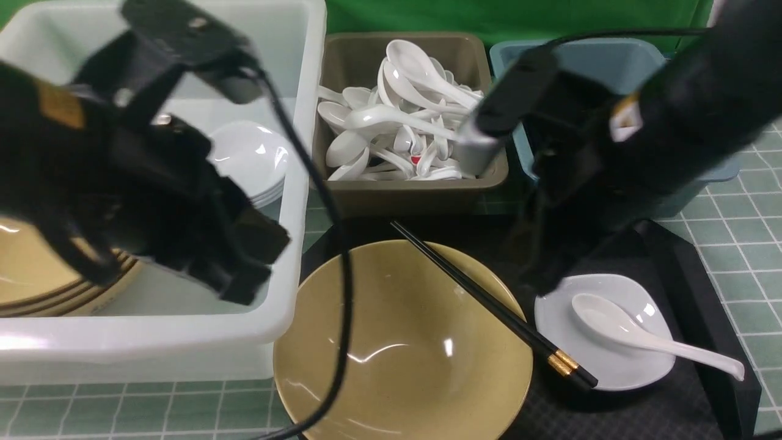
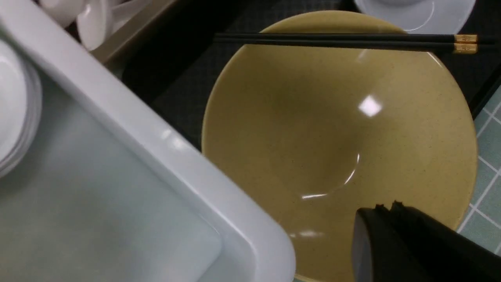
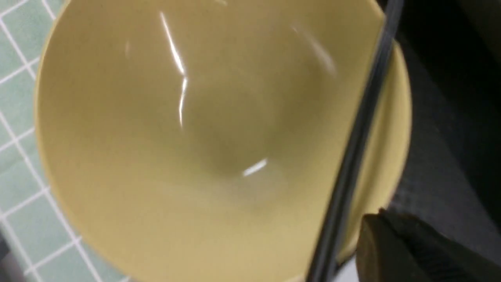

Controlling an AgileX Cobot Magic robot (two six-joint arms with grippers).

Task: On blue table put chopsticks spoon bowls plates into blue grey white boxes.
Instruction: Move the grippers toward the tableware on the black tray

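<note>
A large tan bowl (image 1: pixel 403 342) sits on a black tray (image 1: pixel 690 293), with a pair of black chopsticks (image 1: pixel 489 302) lying across its far right rim. A small white plate (image 1: pixel 568 342) to its right holds a white spoon (image 1: pixel 611 318). My left gripper (image 1: pixel 247 287) hangs over the front right of the white box (image 1: pixel 153 348); in the left wrist view it (image 2: pixel 385 207) is shut and empty above the bowl's (image 2: pixel 336 137) edge. My right gripper (image 1: pixel 540 281) is slightly open and empty between the chopsticks (image 3: pixel 352 156) and the white plate.
The white box holds stacked white plates (image 1: pixel 250 159) and tan plates (image 1: pixel 36 281). The grey box (image 1: pixel 415 189) behind the bowl is full of white spoons. The blue box (image 1: pixel 617 61) stands at the back right, partly hidden by my right arm.
</note>
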